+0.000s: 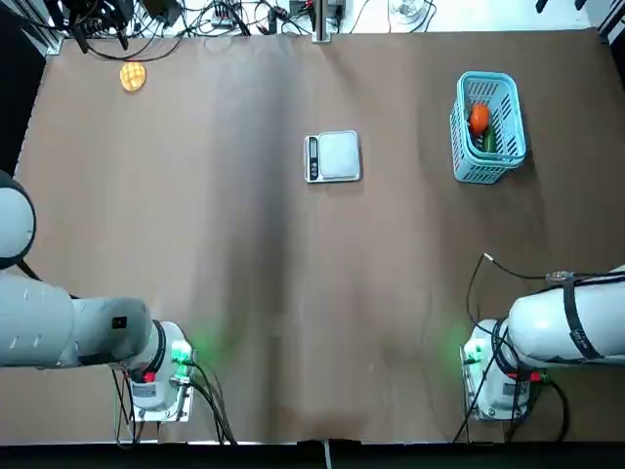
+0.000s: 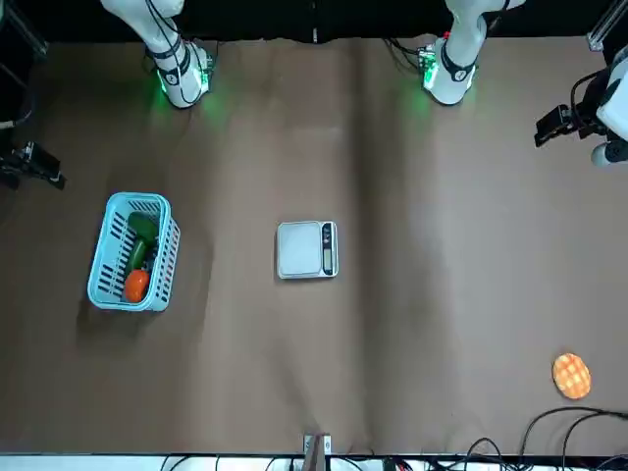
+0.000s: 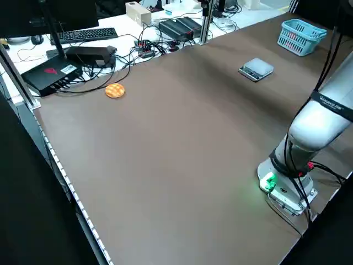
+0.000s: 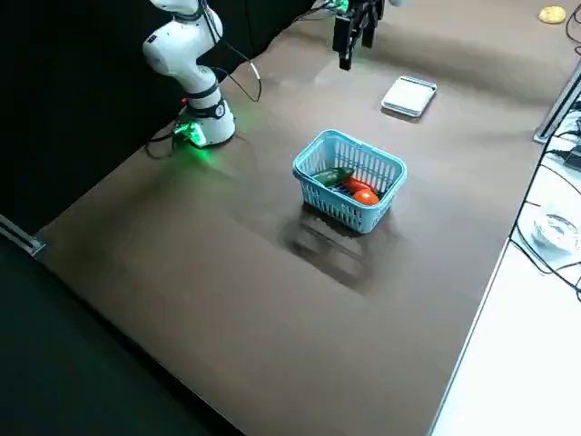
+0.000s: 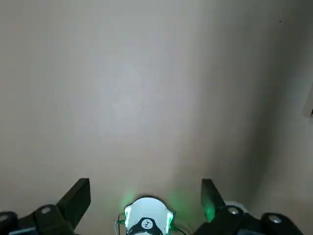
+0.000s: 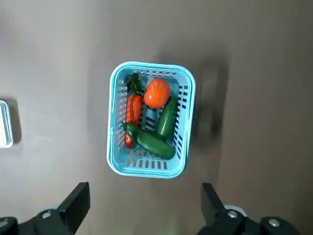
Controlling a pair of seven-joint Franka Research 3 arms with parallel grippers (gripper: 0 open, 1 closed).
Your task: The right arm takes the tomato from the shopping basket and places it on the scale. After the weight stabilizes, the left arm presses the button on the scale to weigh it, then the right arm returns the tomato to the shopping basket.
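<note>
Orange-red round tomato (image 6: 156, 93) lay in your light-blue plastic lattice basket (image 6: 115, 147) near the tabletop's far right corner, silver-grey square scale (image 1: 334, 156) mid-table, right gripper (image 6: 145, 208) high above the basket, fingers apart, left gripper (image 5: 145, 198) likewise spread.

The table (image 1: 244, 293) is brown all over. The shopping basket (image 6: 117, 147) is light blue with a pattern of little slots in its sides. Inside it, the tomato (image 6: 156, 93) is orange-red, two long vegetables (image 6: 155, 143) are dark green, and a thin one (image 6: 132, 110) is orange-red with a green top. The scale (image 1: 338, 154) is silver-grey with a dark strip (image 1: 312, 158) on one side. A round thing (image 1: 133, 76) far away on the table is yellow-orange with a criss-cross pattern. The left arm (image 1: 68, 332) and the right arm (image 1: 566, 327) are white, and green lights glow at their bottoms. The right gripper (image 6: 145, 205) and the left gripper (image 5: 145, 200) have black fingers
</note>
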